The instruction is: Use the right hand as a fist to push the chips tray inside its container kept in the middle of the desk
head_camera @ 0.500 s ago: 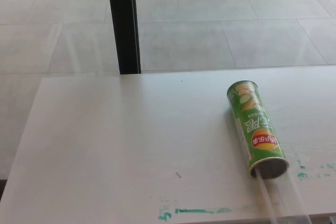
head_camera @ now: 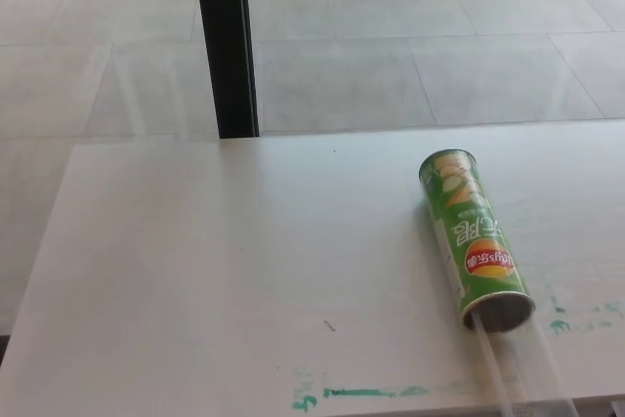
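We see none of our own body in the head view: neither the left arm nor the right arm reaches into the picture, and no forearm, wrist or hand shows at the left, right or bottom edge. With both hands out of sight, we cannot say how our fingers are set or whether the right hand is curled into a fist.

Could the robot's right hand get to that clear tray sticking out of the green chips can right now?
Probably yes. The clear tray juts from the can's open end toward the desk's near edge, with nothing around it. The right hand isn't in view, though, so its reach is unconfirmed.
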